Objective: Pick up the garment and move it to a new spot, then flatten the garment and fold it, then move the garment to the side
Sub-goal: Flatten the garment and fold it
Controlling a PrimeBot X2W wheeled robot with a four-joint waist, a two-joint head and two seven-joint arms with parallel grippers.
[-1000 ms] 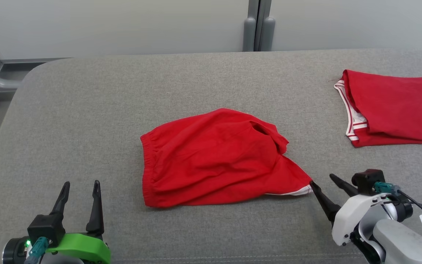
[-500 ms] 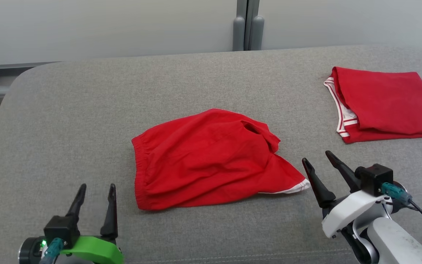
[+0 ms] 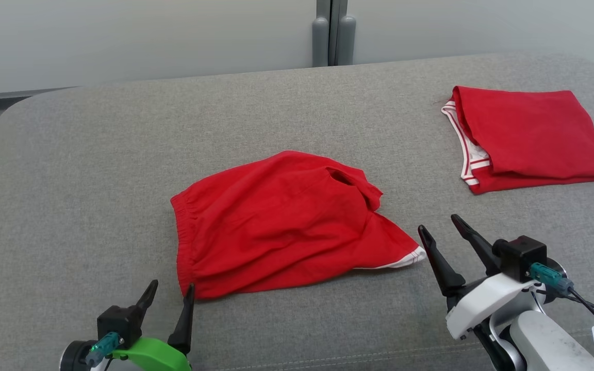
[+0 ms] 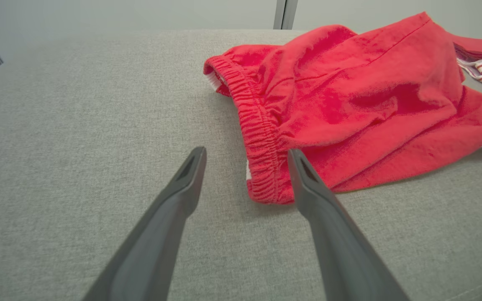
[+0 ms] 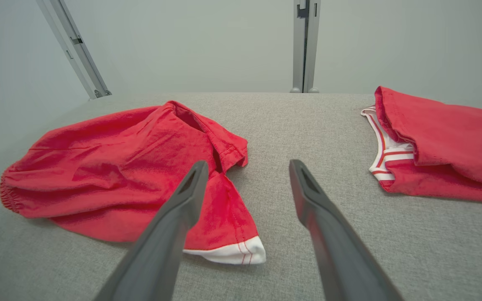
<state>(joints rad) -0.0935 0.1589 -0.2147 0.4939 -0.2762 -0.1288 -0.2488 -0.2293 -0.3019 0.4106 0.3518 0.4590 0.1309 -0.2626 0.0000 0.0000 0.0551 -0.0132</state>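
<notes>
- Lying near the middle of a grey woven-fabric tabletop [image 3: 96,170] is a rumpled pair of red cloth shorts [image 3: 286,221], not flattened and not folded.
- Its gathered elastic waistband [image 3: 182,234] faces the robot's left. A leg hem with white trim [image 3: 405,259] comes to a point toward the robot's right.
- The left gripper [image 3: 171,287], two long dark fingers on a green mount, sits at the near left corner of the shorts with its fingers spread apart and nothing held between them.
- In the left wrist view, the waistband's near corner shows between the two fingers. Whether a finger touches the cloth cannot be told.
- The right gripper [image 3: 437,223], dark fingers on a white wrist, sits just beside the white-trimmed hem. Its fingers are spread wide and it holds nothing.
- A second red garment with white striped trim, neatly folded [image 3: 529,134], lies at the far right of the tabletop, well apart from the shorts.
- Behind the tabletop stands a pale grey wall with a vertical grey post [image 3: 330,31].
</notes>
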